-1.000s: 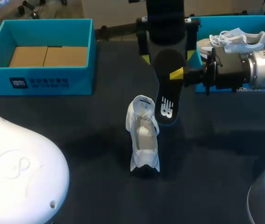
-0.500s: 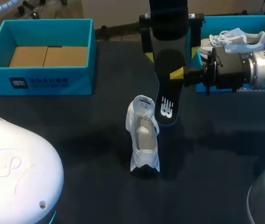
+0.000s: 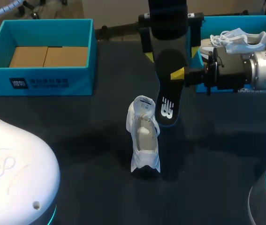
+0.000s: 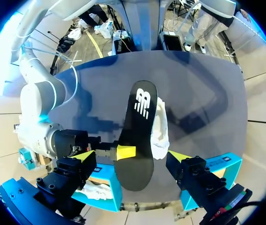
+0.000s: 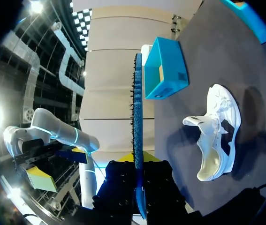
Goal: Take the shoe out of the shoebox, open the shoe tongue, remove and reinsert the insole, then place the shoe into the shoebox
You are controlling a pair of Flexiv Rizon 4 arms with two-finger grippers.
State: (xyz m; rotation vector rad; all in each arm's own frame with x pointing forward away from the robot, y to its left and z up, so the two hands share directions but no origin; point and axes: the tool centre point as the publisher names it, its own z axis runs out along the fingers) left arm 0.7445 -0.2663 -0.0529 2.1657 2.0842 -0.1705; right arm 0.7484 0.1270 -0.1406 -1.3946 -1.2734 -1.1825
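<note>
A white shoe [image 3: 144, 138] stands on the dark table [image 3: 76, 140] near the middle, its opening facing up. Just right of it, a black insole [image 3: 169, 89] hangs in the air, and my right gripper [image 3: 178, 73] is shut on its edge from the right. In the right wrist view the insole [image 5: 137, 117] shows edge-on, clamped in that gripper [image 5: 140, 187], with the shoe [image 5: 217, 131] lying beside it. My left gripper [image 3: 170, 55] hangs open above the insole's far end. From the left wrist view, its fingers [image 4: 83, 157] straddle the insole [image 4: 140, 136] without touching it.
An open blue shoebox [image 3: 43, 70] with cardboard inserts stands at the back left. A second blue box [image 3: 217, 21] at the back right holds another white shoe [image 3: 238, 40]. My left arm's white elbow [image 3: 11, 173] fills the front left corner.
My left arm's white elbow has slid down and left in the head view, and its gripper shifted slightly right. The right arm, insole and shoe have stayed put.
</note>
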